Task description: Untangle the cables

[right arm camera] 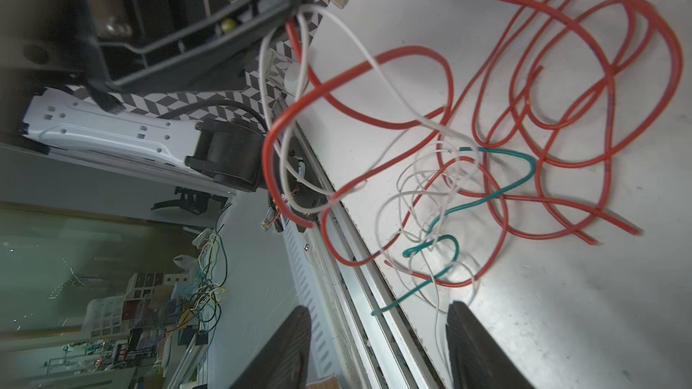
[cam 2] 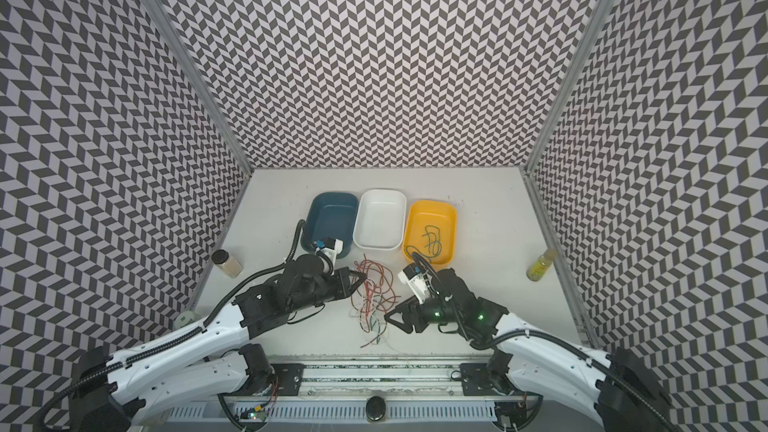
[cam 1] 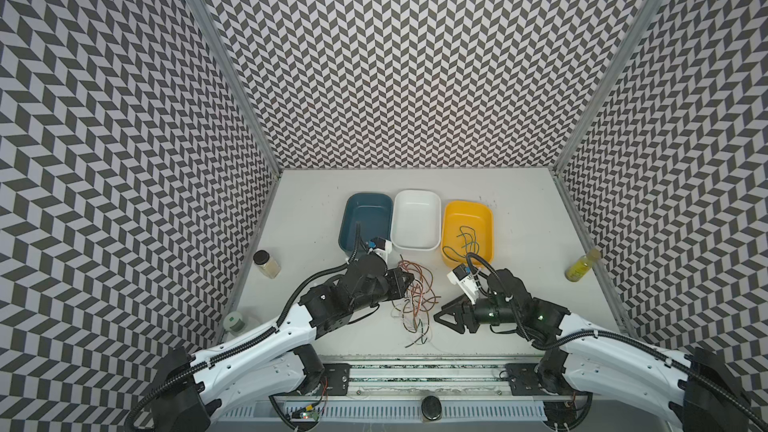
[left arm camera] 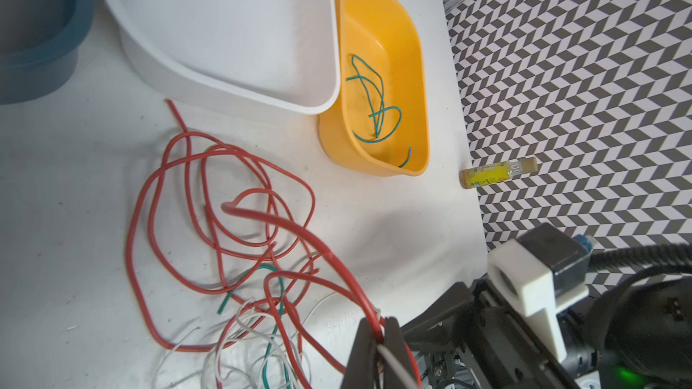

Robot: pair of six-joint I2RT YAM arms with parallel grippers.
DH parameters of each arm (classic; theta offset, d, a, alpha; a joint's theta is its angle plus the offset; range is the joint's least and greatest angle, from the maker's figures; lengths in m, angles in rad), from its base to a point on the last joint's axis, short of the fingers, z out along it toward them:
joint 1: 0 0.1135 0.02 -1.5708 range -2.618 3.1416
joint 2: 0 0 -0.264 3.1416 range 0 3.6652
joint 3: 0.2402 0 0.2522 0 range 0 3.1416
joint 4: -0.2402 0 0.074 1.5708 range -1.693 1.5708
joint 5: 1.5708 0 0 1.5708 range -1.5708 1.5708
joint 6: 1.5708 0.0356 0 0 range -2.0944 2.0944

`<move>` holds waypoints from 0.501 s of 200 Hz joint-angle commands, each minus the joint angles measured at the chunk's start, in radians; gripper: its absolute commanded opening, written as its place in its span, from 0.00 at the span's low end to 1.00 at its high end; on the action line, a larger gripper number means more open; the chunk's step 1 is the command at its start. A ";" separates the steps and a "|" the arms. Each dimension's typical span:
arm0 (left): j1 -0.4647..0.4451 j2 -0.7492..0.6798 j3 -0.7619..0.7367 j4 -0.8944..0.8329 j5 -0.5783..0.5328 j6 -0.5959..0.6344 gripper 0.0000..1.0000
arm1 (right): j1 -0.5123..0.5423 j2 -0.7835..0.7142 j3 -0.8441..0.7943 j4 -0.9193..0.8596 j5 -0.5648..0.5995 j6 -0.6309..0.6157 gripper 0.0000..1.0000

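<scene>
My left claw (left arm camera: 378, 325) pinches red and white strands at the left edge of the cables (cam 1: 415, 305), mid-table. My right claw (right arm camera: 377, 308), spread, faces them from the right, nearer their loose near ends.

Both arms reach inward: left gripper (cam 1: 408, 281) points right, pinched shut; right gripper (cam 1: 441, 317), nearer, points left, jaws apart.
</scene>
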 commanded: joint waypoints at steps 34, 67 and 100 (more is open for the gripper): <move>-0.066 0.084 0.047 -0.105 -0.129 0.011 0.00 | 0.050 0.004 0.107 0.041 0.226 0.128 0.53; -0.077 0.107 0.064 -0.108 -0.151 0.006 0.00 | 0.105 0.025 0.121 0.065 0.293 0.156 0.46; -0.079 0.110 0.088 -0.112 -0.166 -0.002 0.00 | 0.156 0.104 0.140 0.068 0.327 0.156 0.42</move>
